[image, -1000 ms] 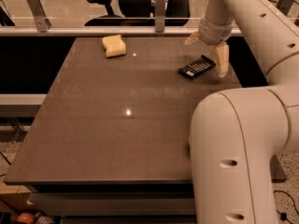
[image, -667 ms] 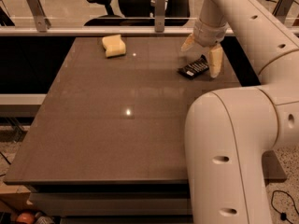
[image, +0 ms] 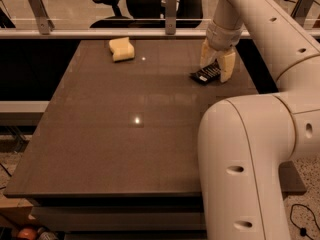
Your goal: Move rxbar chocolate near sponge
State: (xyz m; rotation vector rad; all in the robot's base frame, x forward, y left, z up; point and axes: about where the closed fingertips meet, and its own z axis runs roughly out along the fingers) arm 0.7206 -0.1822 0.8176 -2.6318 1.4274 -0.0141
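The rxbar chocolate (image: 204,75) is a flat black bar with white lettering on the right side of the dark table (image: 125,134), near its far right edge. My gripper (image: 216,65) comes down from above with its pale fingers (image: 227,66) on either side of the bar's right end, closing on it. The bar's left end sticks out toward the table's middle and it stays low at the surface. The sponge (image: 122,49) is a pale yellow block at the far left-centre of the table, well apart from the bar.
My large white arm (image: 250,154) fills the right foreground and hides part of the table's right side. A metal rail (image: 100,33) runs behind the table's far edge, with office chairs (image: 112,1) beyond it. The floor lies below on the left.
My gripper has shifted slightly left and its fingers have drawn closer together around the bar. The bar has stayed in place. The sponge has not moved.
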